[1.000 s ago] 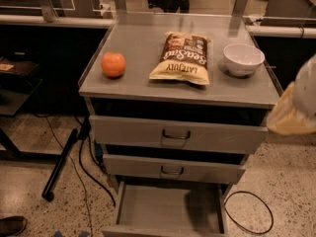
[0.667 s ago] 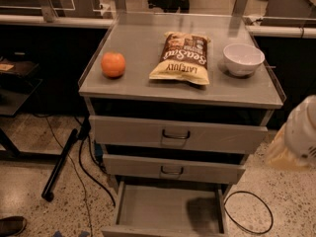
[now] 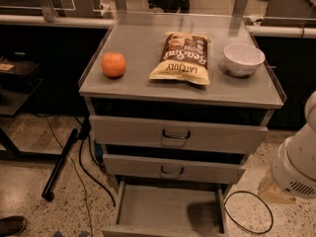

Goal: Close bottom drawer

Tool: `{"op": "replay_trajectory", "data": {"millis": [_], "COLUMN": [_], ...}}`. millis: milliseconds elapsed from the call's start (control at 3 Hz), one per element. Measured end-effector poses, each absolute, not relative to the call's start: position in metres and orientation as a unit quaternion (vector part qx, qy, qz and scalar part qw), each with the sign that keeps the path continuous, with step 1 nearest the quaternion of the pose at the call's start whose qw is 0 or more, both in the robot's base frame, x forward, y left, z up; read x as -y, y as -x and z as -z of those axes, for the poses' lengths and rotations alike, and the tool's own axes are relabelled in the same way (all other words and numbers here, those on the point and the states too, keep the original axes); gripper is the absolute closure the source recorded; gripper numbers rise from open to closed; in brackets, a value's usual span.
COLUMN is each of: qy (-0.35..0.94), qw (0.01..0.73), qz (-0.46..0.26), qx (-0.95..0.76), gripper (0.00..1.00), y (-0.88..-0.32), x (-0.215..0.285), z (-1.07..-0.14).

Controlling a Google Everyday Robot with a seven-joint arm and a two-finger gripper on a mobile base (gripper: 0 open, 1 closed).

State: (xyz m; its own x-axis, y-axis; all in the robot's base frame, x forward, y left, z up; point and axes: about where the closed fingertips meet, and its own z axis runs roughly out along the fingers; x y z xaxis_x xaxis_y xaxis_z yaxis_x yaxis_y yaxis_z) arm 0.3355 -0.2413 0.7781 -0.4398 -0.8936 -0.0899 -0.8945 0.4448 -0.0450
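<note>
The bottom drawer (image 3: 168, 209) of the grey cabinet is pulled far out toward me. Its plain grey tray is empty, with a shadow on its right part. Its front panel (image 3: 163, 231) lies at the bottom edge of the view, and its handle is hidden. My gripper is in view. Its fingers and a white arm segment (image 3: 298, 164) show at the right edge, beside the lower drawers and to the right of the open drawer, not touching it.
The top drawer (image 3: 177, 135) and middle drawer (image 3: 173, 171) stick out slightly. On the cabinet top are an orange (image 3: 113, 64), a chip bag (image 3: 181, 58) and a white bowl (image 3: 243, 59). A black cable loop (image 3: 249, 211) lies on the floor to the right and a black pole (image 3: 59, 164) to the left.
The white arm at the right edge has moved downward, from beside the top drawer to beside the lower drawers. The bottom drawer stays open.
</note>
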Motion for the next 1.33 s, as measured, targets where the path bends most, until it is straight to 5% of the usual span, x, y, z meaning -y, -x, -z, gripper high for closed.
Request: {"op": "replay_trajectory", "data": {"millis": [1333], "qy": [0.449], "qw": [-0.046], "qz": [-0.094], "qx": [-0.887], "gripper": [1.00], "y": [-0.271], "x": [0.251], "z": [-0.592]}}
